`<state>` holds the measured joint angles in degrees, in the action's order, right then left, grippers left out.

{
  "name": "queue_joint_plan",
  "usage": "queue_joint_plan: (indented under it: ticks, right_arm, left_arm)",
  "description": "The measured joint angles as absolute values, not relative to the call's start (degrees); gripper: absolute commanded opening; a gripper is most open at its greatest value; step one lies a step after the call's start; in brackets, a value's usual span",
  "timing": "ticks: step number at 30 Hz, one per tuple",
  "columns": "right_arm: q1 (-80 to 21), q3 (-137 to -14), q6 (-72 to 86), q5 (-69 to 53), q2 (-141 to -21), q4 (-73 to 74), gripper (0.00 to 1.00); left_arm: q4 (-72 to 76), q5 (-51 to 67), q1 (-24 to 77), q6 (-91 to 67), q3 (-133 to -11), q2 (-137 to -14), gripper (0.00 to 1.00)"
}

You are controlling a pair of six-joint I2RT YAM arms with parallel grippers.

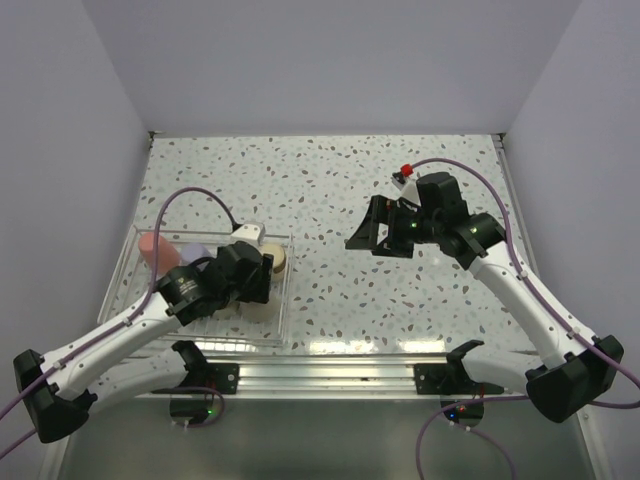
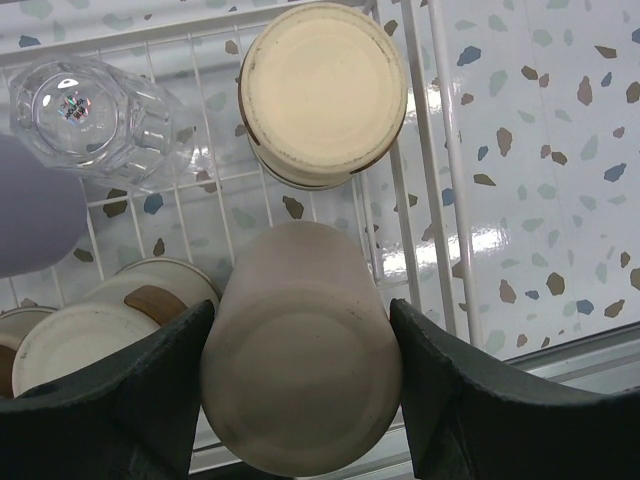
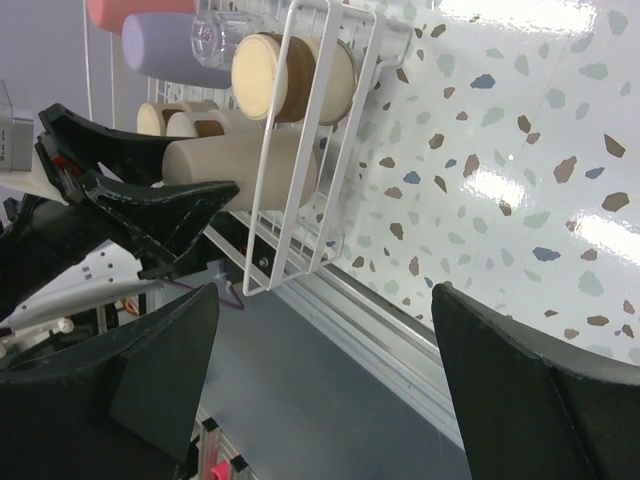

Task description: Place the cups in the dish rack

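The left fingers (image 2: pixel 140 400) clamp a beige cup (image 2: pixel 300 350) from both sides, its base facing the wrist camera, at the near right corner of the rack (image 1: pixel 255 325). Whether it rests on the wire, I cannot tell. Inside the rack lie 1 cream cup (image 2: pixel 322 95) with a brown band, 1 clear cup (image 2: pixel 95 120), 1 lavender cup (image 2: pixel 30 210) and 2 tan-banded cups (image 2: pixel 110 330). A coral cup (image 3: pixel 135 10) lies at the far end. The rack sits on the left of the desk (image 1: pixel 330 180). The right fingers (image 3: pixel 520 400) are spread wide, holding nothing, well apart from the rack.
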<state>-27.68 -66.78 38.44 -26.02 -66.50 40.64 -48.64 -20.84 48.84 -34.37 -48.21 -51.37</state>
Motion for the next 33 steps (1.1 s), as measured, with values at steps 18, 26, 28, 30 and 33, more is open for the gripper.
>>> queue_joint_plan:
  ticks: [18,26,28,30,33]
  right_arm:
    - [-27.68,-66.78,37.08,-26.02,-66.50,41.17,0.93]
    - [-27.68,-66.78,36.97,-26.02,-66.50,41.17,0.93]
    - [-27.68,-66.78,36.91,-26.02,-66.50,41.17,0.93]
    - [-27.68,-66.78,36.82,-26.02,-66.50,41.17,0.93]
    - [-27.68,-66.78,36.71,-26.02,-66.52,41.19,0.93]
  left_arm:
    - [-48.64,-21.89,52.53,-35.29,-48.18,-51.16,0.96]
    - [-49.47,-23.09,52.60,-35.38,-49.71,-50.26,0.98]
    - [-50.65,-23.53,52.60,-35.33,-51.94,-50.39,0.97]
    - [-51.57,-24.16,52.60,-35.07,-55.20,-50.59,0.97]
    - [-52.99,-25.32,52.62,-34.63,-61.28,-51.07,0.97]
